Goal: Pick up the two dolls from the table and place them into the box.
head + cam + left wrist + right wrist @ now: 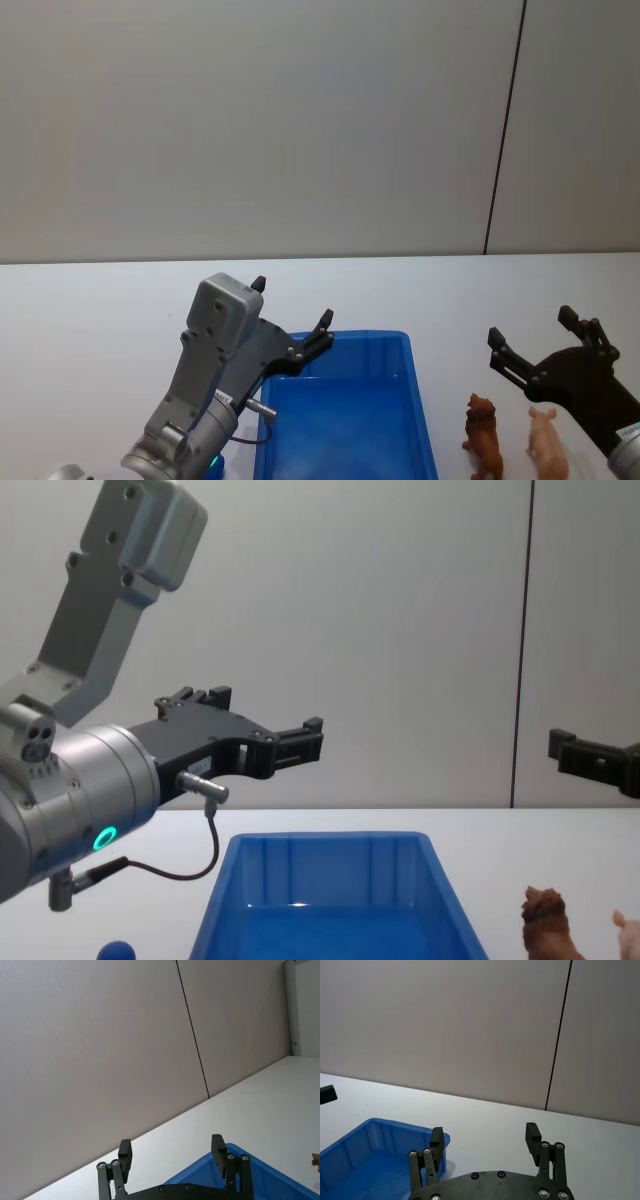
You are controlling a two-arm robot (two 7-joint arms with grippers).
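The blue box (420, 400) sits on the white table (100, 310), its inside bare; it also shows as box (330, 890), box (365, 1155) and box (260, 1175). Two dolls stand on the table right of it: a shaggy reddish-brown one (483, 435) (547, 925) and a pale pink one (546, 442) (628, 930). My left gripper (292, 310) (265, 720) (171, 1152) hovers open above the box's far left corner, nothing in it. My right gripper (532, 335) (485, 1139) is open, raised just beyond the dolls.
A grey wall with a dark vertical seam (505, 130) stands behind the table. A small blue round thing (118, 950) lies at the table's near left. Bare tabletop stretches left of the box and behind it.
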